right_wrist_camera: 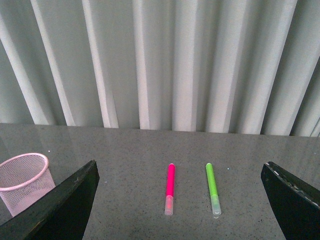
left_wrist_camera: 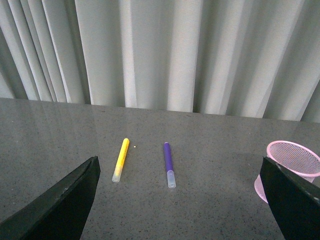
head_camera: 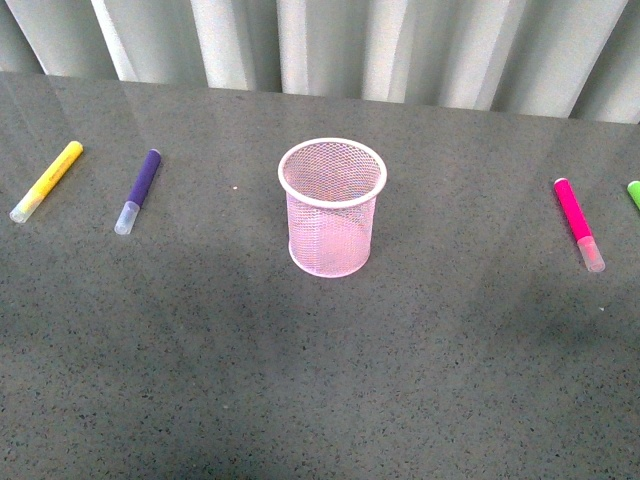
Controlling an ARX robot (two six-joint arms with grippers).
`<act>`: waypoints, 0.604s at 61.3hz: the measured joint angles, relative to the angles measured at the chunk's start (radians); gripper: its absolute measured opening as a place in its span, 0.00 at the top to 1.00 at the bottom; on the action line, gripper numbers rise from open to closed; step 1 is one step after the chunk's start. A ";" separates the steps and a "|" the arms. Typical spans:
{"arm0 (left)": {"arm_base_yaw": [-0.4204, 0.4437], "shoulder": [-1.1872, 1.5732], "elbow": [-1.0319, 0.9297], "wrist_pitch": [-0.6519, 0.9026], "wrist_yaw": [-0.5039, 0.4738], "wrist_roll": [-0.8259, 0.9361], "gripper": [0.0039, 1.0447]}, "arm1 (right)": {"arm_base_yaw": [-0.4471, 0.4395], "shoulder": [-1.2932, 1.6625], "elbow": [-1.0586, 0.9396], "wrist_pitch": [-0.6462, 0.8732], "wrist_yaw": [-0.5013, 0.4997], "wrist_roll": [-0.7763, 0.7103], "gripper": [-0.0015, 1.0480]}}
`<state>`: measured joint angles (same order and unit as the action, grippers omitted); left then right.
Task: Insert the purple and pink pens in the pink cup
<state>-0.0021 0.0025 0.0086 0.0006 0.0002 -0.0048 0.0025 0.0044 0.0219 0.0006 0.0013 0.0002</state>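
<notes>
Left pincer (left_wrist_camera: 179, 162): fingers (left_wrist_camera: 70, 200) spread wide, nothing between them, held above the worktop (head_camera: 320, 380). Its wrist camera sees the purple pen (left_wrist_camera: 169, 164) lying flat ahead in the gap, with the yellow marker (left_wrist_camera: 120, 159) just beside it and roughly parallel.

Right pincer (right_wrist_camera: 180, 163): likewise spread wide and holding nothing. Its camera sees the pink pen (right_wrist_camera: 170, 189) lying flat ahead, with the green marker (right_wrist_camera: 213, 188) near it and parallel.

Front view: the pink cup (head_camera: 330, 240) stands upright at the middle of the worktop, and no pen shows through its mesh. The purple pen lies well to the cup's left with its clear cap toward the robot; the yellow marker is further left. The pink pen lies well to the cup's right, also with its cap toward the robot; the green marker is cut by the right edge. No pen touches the cup. A pale pleated curtain (head_camera: 330, 40) backs the worktop.
</notes>
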 joint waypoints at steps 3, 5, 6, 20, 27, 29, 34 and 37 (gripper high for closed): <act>0.000 0.000 0.000 0.000 0.000 0.000 0.06 | 0.000 0.000 0.000 0.000 0.000 0.000 0.07; 0.000 0.000 0.000 0.000 0.000 0.000 0.06 | 0.000 0.000 0.000 0.000 0.000 0.000 0.07; 0.000 0.000 0.000 0.000 0.000 0.000 0.06 | 0.000 0.000 0.000 0.000 0.000 0.000 0.07; 0.000 0.000 0.000 0.000 0.000 0.000 0.06 | 0.000 0.000 0.000 0.000 0.000 0.000 0.07; 0.000 0.000 0.000 0.000 0.000 0.000 0.06 | 0.000 0.000 0.000 0.000 0.000 0.000 0.07; 0.000 0.000 0.000 0.000 0.000 0.000 0.06 | 0.000 0.000 0.000 0.000 0.000 0.000 0.07; 0.000 0.000 0.000 0.000 0.000 0.000 0.06 | 0.000 0.000 0.000 0.000 0.000 0.000 0.07; 0.000 0.000 0.000 0.000 0.000 0.000 0.06 | 0.000 0.000 0.000 0.000 0.000 0.000 0.07</act>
<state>-0.0021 0.0025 0.0086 0.0006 -0.0002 -0.0048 0.0025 0.0044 0.0219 0.0006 0.0013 0.0006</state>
